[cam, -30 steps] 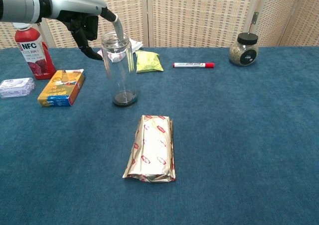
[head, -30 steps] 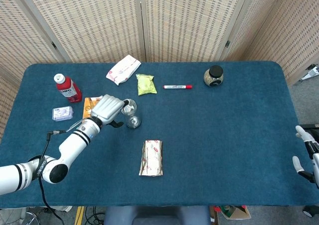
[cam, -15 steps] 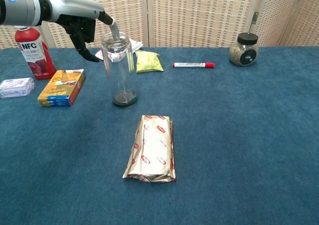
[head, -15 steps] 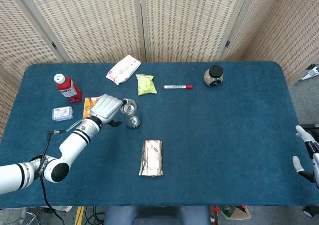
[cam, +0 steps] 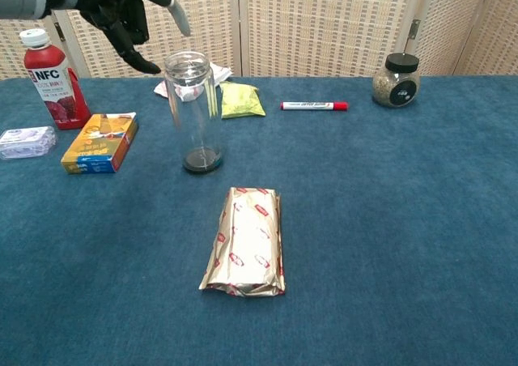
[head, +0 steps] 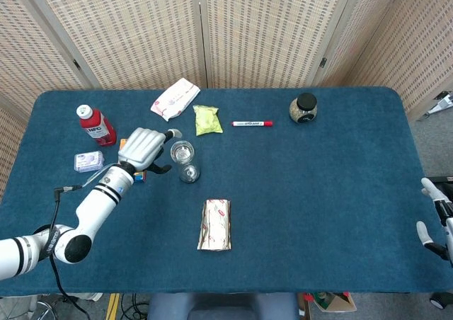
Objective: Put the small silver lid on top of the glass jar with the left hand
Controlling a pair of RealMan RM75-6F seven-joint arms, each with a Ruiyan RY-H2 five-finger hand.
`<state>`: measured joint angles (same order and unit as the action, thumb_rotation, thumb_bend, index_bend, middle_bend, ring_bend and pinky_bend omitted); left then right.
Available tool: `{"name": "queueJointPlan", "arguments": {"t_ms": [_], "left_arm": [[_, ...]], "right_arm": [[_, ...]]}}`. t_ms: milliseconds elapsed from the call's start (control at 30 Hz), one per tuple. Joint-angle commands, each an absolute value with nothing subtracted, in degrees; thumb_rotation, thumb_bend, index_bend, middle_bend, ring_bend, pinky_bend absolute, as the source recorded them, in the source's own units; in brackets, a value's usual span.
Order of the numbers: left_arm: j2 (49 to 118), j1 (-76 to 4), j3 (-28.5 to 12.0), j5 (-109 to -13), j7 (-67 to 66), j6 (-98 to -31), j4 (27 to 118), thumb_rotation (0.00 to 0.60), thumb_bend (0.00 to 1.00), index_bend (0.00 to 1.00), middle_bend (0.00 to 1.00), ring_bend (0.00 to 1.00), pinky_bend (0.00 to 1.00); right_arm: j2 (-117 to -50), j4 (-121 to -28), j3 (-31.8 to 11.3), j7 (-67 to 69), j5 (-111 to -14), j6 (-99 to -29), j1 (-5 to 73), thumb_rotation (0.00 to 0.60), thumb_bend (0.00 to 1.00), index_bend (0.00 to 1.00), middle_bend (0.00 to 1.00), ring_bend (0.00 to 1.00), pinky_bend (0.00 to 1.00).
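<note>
The left hand is moving away from the glass jar. 1 s ago its fingers were right at the jar's mouth, one fingertip touching the rim in chest view. 0.5 s ago the fingertip was still at the rim, hand a bit lower. Now the hand is sitting up and to the left of the jar, apart from it, w/ fingers spread and nothing seen between them. In head view the hand is now lying over the orange box, no more overlapping the jar top. The forearm is also shifting left w/ it. The jar's mouth is now showing free of the fingers.
</note>
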<state>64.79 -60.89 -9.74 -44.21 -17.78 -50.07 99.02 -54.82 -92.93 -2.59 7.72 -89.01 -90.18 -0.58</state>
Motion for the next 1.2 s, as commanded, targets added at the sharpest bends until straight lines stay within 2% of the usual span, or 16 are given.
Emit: {"name": "queueJointPlan", "arguments": {"t_ms": [33,300,467,600,867,1200], "left_arm": [[62.74,-55.99,-11.61,-47.19,-12.39,-55.19,101.68,0.6,0.26,0.19,0.81,0.77,1.0],[60.56,-45.45,-7.8,-52.71,-12.59,-67.81,108.1,0.6,0.26,0.22,0.56,0.57,0.97],[62.24,-37.94,-3.91,-57.62,-13.6,-76.55,109.77,0.6,0.26,0.22,0.44,0.45,0.73],[63.47,-32.72,-1.02,-62.06,-12.98,-81.14,109.33,0.6,0.26,0.22,0.35,0.35,0.59],[65.52,-24.44,2.96,-68.86,-10.63,-86.07,106.61,0.6,0.26,0.21,0.29,0.29,0.5],[67.45,-18.7,4.01,-74.99,-10.55,-89.23,105.81,0.6,0.26,0.21,0.29,0.29,0.48]], "right_arm": [[-54.75,-92.89,-2.63,7.84,-88.98,-89.93,-0.42,0.6,0.42,0.05,0.24,0.07,0.13],[-54.38,-93.02,-2.9,8.15,-88.6,-88.29,0.57,0.6,0.42,0.05,0.24,0.07,0.13],[-54.5,-92.69,-3.02,8.46,-88.24,-86.58,1.55,0.6,0.42,0.05,0.24,0.07,0.13],[-54.69,-92.58,-2.82,8.26,-88.6,-85.31,2.35,0.6,0.42,0.05,0.24,0.07,0.13],[-55.48,-92.6,-2.54,7.48,-89.33,-84.25,3.33,0.6,0.42,0.05,0.24,0.07,0.13],[-56.1,-92.77,-2.43,6.99,-89.34,-83.47,4.06,0.6,0.42,0.05,0.24,0.07,0.13]]}}
